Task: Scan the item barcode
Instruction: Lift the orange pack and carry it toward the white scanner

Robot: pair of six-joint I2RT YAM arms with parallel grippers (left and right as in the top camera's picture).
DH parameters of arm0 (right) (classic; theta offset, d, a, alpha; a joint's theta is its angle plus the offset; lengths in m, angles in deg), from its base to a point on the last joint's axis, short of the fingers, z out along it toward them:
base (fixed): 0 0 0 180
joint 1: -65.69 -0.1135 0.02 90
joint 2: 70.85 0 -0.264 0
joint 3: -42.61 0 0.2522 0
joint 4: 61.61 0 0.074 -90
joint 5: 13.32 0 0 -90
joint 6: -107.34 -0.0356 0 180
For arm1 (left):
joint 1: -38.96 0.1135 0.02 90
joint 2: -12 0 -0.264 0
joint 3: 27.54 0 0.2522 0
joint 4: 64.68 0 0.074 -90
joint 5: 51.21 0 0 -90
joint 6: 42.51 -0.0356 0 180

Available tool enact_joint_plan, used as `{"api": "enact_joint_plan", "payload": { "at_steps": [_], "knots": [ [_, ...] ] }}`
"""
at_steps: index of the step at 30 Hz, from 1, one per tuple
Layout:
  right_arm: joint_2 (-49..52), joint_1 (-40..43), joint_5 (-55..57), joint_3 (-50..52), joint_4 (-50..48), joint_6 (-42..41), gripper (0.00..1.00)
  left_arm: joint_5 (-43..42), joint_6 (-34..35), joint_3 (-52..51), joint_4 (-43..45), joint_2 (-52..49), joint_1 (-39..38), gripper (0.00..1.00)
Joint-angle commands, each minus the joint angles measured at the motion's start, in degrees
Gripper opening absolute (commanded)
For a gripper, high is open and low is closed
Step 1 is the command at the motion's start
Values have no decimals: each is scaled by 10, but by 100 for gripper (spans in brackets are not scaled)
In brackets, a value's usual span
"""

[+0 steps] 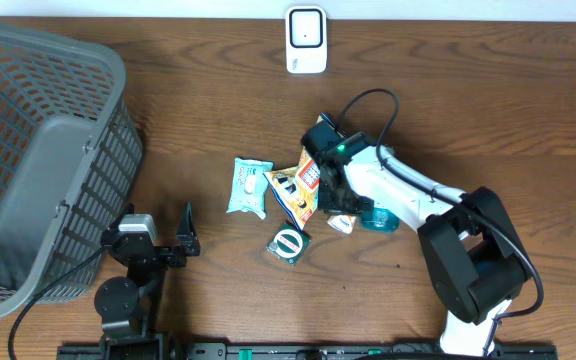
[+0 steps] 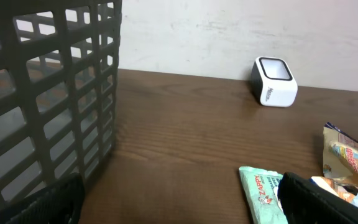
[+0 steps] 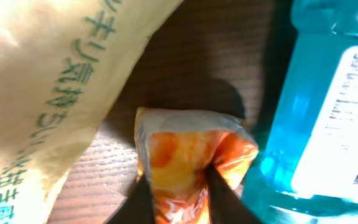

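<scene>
On a dark wooden table [image 1: 468, 90], the right gripper [image 3: 179, 200] clamps a crumpled orange packet [image 3: 191, 146], likely bound for the white scanner [image 1: 306, 40]; the left gripper [image 1: 160, 228] waits, spread wide.

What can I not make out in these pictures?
- Overhead: the right arm covers much of the small packet.
- Right wrist: no barcode shows on the packet; the small print on the bottle label is blurred.
- Left wrist: the right edge cuts off the snack bag; the basket runs past the left edge.
</scene>
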Motion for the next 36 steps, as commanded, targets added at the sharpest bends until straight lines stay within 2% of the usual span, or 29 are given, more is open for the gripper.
{"api": "enact_joint_plan", "payload": {
  "at_steps": [1,5,8,10,14,20,24,28,36],
  "knots": [
    [44,21,-14,21,11,0,2,-7,7,-8,-21,1,0,98],
    [44,26,-44,18,17,0,1,-7,7,-8,-21,1,0,98],
    [44,33,-64,0,57,-9,2,-7,7,-8,-21,1,0,98],
    [43,40,-65,-28,105,-23,1,-7,7,-8,-21,1,0,98],
    [43,59,-95,-117,260,-84,1,-7,7,-8,-21,1,0,98],
    [43,85,-253,-172,384,-138,1,-7,7,-8,-21,1,0,98],
    [43,98,-370,-169,411,-180,2,-7,7,-8,-21,1,0,98],
    [43,101,-487,-169,412,-181,2,-7,7,-8,-21,1,0,98],
    [43,101,-560,-169,435,-123,1,-7,7,-8,-21,1,0,98]
  ]
}}
